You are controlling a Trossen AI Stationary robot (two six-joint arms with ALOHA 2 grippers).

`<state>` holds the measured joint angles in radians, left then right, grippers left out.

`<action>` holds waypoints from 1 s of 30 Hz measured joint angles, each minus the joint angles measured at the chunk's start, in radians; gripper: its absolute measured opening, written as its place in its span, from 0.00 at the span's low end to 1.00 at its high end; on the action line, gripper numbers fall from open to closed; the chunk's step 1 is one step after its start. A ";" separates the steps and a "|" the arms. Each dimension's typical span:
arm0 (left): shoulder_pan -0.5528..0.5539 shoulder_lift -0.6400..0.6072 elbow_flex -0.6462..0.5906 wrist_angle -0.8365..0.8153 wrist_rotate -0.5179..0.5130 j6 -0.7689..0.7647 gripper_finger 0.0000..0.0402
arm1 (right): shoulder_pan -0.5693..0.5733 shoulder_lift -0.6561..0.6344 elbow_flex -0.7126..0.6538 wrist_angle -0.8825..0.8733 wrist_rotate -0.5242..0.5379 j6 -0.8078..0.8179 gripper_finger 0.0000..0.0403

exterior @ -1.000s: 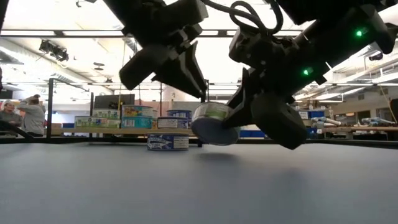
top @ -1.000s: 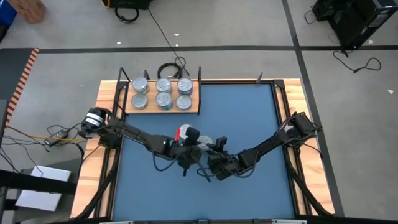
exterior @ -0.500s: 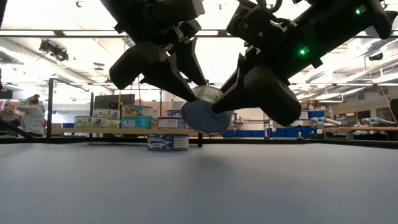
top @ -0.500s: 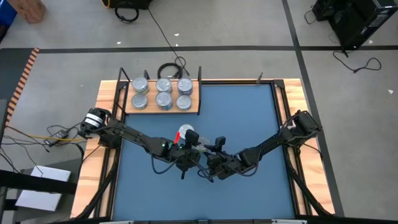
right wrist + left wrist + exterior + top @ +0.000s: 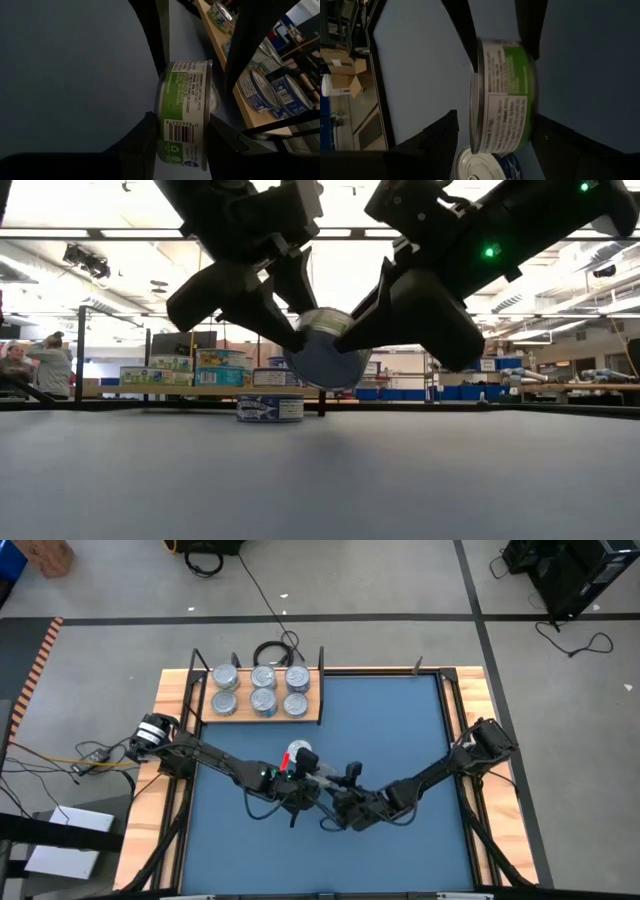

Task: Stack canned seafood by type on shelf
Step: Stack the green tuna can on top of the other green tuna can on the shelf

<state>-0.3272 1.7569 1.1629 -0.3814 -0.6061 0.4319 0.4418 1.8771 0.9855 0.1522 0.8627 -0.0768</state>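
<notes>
Since a second ago our left gripper (image 5: 262, 305) has spread its fingers and drawn in around the green-label tin (image 5: 325, 360), which has tipped more onto its edge. Our right gripper (image 5: 385, 315) pinches that tin in mid-air over the blue mat (image 5: 400, 720); in the right wrist view its fingers press the tin's two flat faces. The left gripper's fingers stand wide on either side of the tin in the left wrist view, and we cannot tell whether they touch it. A blue-label tin (image 5: 270, 409) rests on the mat beyond and below both grippers. Farther beyond, the shelf (image 5: 262, 717) already carries tins in six spots, so we judge most of the stacking done, with these two tins left to place
</notes>
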 joint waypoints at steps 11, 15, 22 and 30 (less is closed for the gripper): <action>-0.015 0.001 -0.001 -0.008 -0.014 -0.001 0.45 | 0.004 0.000 0.000 0.037 0.001 -0.003 0.32; -0.023 0.002 -0.001 -0.012 -0.017 0.012 0.36 | 0.004 0.000 0.000 0.038 -0.006 -0.006 0.32; -0.029 0.002 0.002 -0.053 -0.100 -0.006 0.36 | 0.002 0.000 0.003 0.043 0.020 -0.009 0.43; -0.027 -0.007 0.026 -0.298 -0.226 -0.181 0.36 | 0.005 -0.001 0.002 0.034 0.026 0.020 0.58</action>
<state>-0.3545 1.7500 1.1885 -0.6792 -0.8321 0.2510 0.4465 1.8759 0.9874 0.1861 0.8885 -0.0566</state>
